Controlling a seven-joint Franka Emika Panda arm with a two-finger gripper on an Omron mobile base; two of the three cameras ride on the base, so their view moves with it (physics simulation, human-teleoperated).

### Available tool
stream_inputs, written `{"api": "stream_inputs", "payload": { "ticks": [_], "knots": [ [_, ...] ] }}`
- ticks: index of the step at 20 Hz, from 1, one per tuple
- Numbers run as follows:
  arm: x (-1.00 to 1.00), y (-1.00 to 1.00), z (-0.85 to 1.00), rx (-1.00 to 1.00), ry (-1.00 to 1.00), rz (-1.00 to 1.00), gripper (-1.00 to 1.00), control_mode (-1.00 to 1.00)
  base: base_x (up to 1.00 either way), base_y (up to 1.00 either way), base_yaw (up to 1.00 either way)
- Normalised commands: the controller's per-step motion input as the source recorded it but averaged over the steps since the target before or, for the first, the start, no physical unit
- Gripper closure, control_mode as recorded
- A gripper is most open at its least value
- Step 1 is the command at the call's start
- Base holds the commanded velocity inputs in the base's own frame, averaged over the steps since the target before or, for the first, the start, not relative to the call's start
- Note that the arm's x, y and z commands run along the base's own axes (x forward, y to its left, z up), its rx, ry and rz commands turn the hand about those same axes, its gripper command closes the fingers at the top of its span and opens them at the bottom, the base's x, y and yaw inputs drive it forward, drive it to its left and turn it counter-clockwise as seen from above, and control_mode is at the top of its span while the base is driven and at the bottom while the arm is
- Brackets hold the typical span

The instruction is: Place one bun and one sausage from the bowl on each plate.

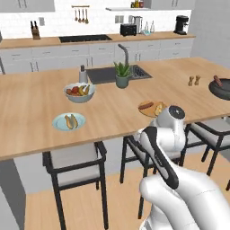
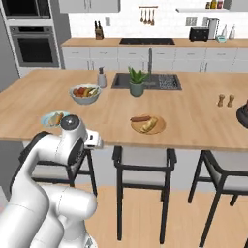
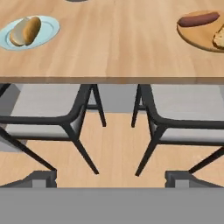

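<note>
- Left base view: the dark bowl, one sausage inside, sits at the island's far right end; the blue plate and the wood plate each carry food.
- Right base view: the wood plate holds a sausage beside a bun.
- Hand view: the gripper is spread wide, holding nothing, low over two chairs; beyond the fingers, the blue plate lies upper left, the wood plate upper right.

I log on the wooden island: tan plate bearing sausage and bun; light-blue plate; fruit bowl; potted plant.
</note>
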Motion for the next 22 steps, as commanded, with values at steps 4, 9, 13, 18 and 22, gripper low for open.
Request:
{"api": "stream_inputs", "payload": {
  "ticks": [4,9,13,18,22],
  "knots": [
    [0.0,0.0,0.0,0.0,0.0,0.0,-1.0,1.0,0.1,-1.0,-0.13],
    [0.0,0.0,0.0,0.0,0.0,0.0,-1.0,1.0,0.1,-1.0,-0.09],
    [0.0,0.0,0.0,0.0,0.0,0.0,-1.0,1.0,0.24,-1.0,-0.05],
    [0.0,0.0,0.0,0.0,0.0,0.0,-1.0,1.0,0.43,-1.0,0.0],
    [0.0,0.0,0.0,0.0,0.0,0.0,-1.0,1.0,0.62,-1.0,0.0]
  ]
}}
